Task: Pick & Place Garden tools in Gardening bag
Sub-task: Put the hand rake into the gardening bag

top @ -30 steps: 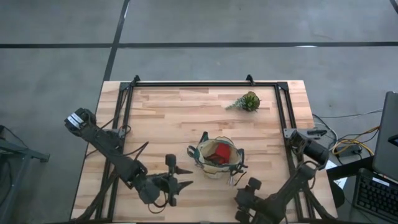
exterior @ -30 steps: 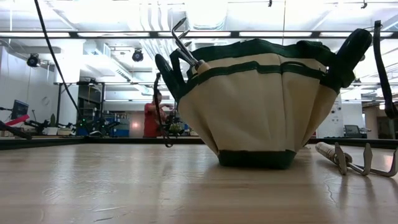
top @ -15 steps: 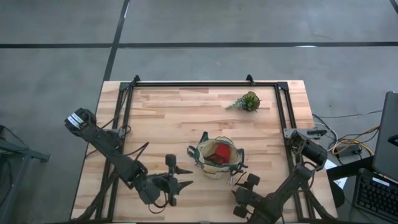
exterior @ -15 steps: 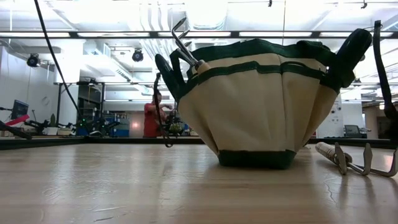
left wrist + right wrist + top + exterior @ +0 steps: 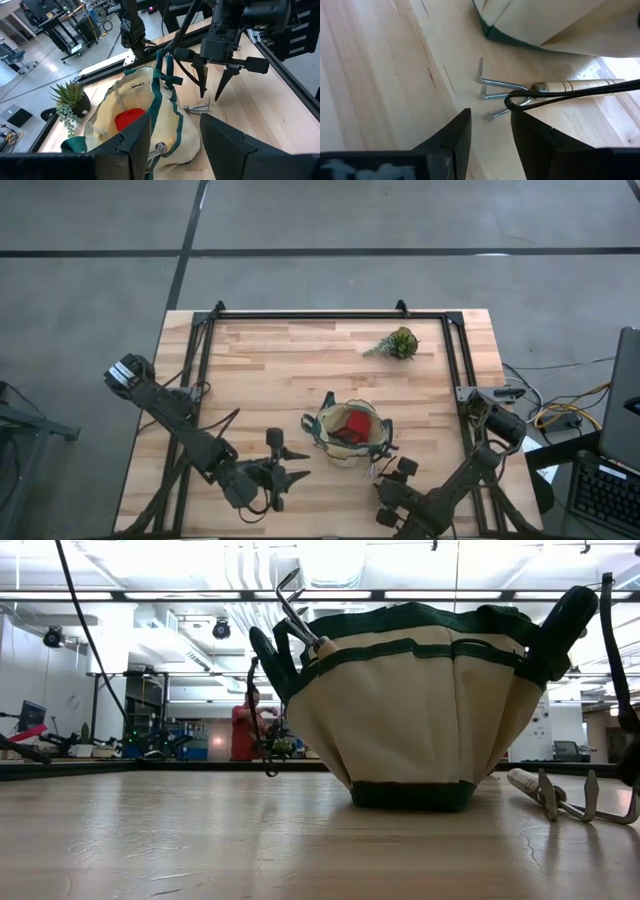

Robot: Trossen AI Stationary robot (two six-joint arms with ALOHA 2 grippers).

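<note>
The tan gardening bag (image 5: pixel 348 432) with green trim stands on its base at the table's middle. A red piece (image 5: pixel 131 120) lies inside it, and a wooden-handled tool's metal head sticks up from a side pocket. The wooden-handled rake (image 5: pixel 555 86) lies flat on the table by the bag's near right side, tines (image 5: pixel 490 87) up. My right gripper (image 5: pixel 210 97) hangs open just above the rake's tine end, fingers pointing steeply down. Whether they touch it cannot be told. My left gripper (image 5: pixel 306 464) waits open, left of the bag.
A small green plant (image 5: pixel 398 343) stands at the far right of the table. A thin black cord (image 5: pixel 520 102) loops over the rake's neck. A black frame rail (image 5: pixel 455 370) runs along the table's right side. Bare wood lies left of the bag.
My right gripper has come down and a little toward the bag, closer over the rake's tines. A dark part of it now shows at the right edge of the low view. Bag, rake and left arm have kept still.
</note>
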